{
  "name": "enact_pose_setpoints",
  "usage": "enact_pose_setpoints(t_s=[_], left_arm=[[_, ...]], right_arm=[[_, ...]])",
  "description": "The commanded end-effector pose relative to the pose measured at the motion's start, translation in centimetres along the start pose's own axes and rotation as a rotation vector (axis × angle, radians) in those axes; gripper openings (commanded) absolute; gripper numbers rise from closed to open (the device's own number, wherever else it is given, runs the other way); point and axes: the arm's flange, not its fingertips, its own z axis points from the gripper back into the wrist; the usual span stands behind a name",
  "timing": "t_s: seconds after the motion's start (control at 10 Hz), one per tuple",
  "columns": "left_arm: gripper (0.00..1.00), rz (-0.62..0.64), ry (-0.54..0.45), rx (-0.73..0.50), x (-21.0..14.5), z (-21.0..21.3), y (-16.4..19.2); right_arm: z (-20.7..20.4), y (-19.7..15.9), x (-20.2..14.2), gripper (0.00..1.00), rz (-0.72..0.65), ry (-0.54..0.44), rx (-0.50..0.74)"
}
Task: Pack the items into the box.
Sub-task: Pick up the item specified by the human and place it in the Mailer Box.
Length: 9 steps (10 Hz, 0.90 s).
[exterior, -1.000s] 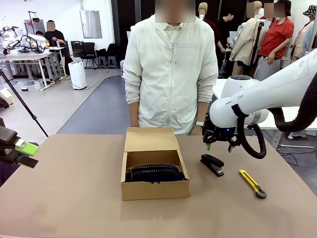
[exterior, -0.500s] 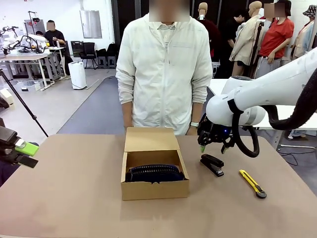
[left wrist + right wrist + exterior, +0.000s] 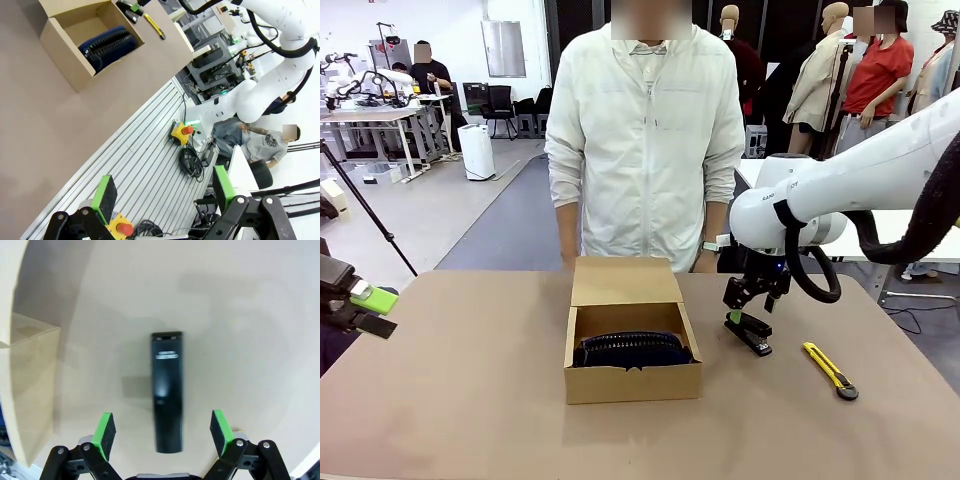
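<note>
My left pincer (image 3: pixel 164 195) is hanging spread and empty at the near-left edge of the worktop (image 3: pixel 470 400), parked there, I think, to stay out of the other arm's way. Well off to its right the box (image 3: pixel 632 382) is sitting with its flap lid standing open. The navy pouch (image 3: pixel 635 349) is lying inside, dark and ridged-looking, taking up nearly the full width. Just right of the box, my right pincer (image 3: pixel 164 426) is hovering low over the stapler (image 3: pixel 166 390), spread wide and pinching nothing. Its green pads are straddling the narrow body, I judge so that closing grips it across the sides. The stapler is lying flat on the worktop directly beneath that pincer, small and glossy black, with a pale label near its far end. Further right of the pincer, well apart, the utility knife (image 3: pixel 830 370) is lying, still to be packed
</note>
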Motion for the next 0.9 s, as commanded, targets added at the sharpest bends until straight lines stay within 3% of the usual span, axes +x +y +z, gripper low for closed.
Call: enact_pose_setpoints(t_s=[0.0, 0.4, 0.8], left_arm=[[1.0, -0.007, -0.008, -0.018, 0.1, 0.0, 0.0], [1.0, -0.007, -0.008, -0.018, 0.1, 0.0, 0.0], [1.0, -0.007, -0.008, -0.018, 0.1, 0.0, 0.0]], right_arm=[[0.0, 0.3, 0.3, 1.0, -0.015, -0.028, -0.045], [0.0, -0.2, 0.3, 1.0, 0.015, -0.022, -0.032], [-4.5, 1.3, 0.7, 1.0, 0.082, 0.021, -0.024]])
